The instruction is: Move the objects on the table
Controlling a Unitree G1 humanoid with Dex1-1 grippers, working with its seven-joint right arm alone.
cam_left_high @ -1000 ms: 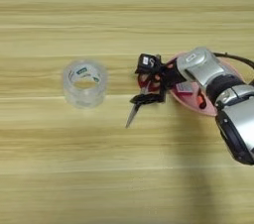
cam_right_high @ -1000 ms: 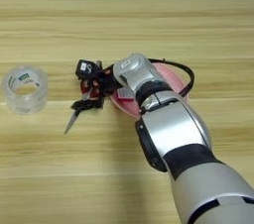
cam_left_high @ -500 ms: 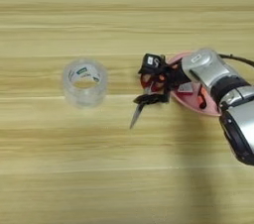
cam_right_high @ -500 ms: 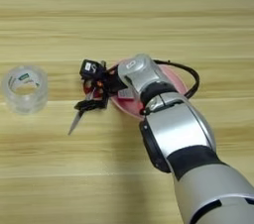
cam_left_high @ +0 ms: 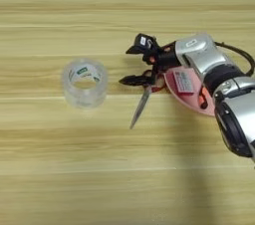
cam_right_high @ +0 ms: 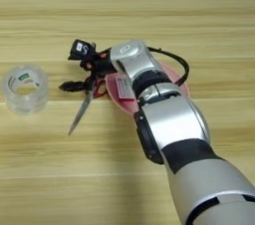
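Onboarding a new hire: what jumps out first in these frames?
The silver arm reaching in from the lower right, its tool over the red-handled scissors at mid-table. The pink plate lies under the arm, a card on it. The clear tape roll stands alone to the left.

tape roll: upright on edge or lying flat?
Lying flat. The clear tape roll rests on the table with its round hole facing up, apart from the scissors.
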